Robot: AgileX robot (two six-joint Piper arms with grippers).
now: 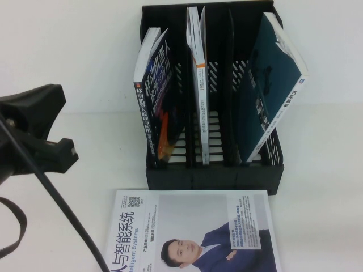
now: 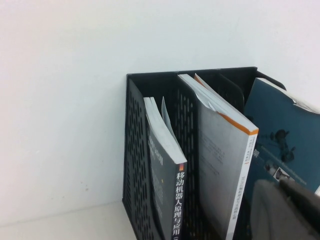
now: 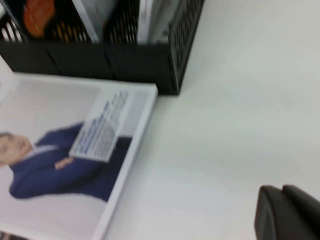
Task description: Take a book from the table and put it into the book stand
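The left pincer (image 1: pixel 67 152) hangs above the bench's (image 1: pixel 317 215) left side, well apart from the book stand (image 1: pixel 212 175); it is closed and empty. The right pincer (image 3: pixel 287 212) hovers over bare bench right of the stand, likewise closed and empty. The book (image 1: pixel 271 85) with the dark teal cover leans tilted in the stand's right slot. A grey book with an orange band (image 1: pixel 198 85) stands in the middle slot, a dark book (image 1: pixel 159 96) leans in the left one. A white-and-blue book (image 1: pixel 190 232) lies flat in front of the stand.
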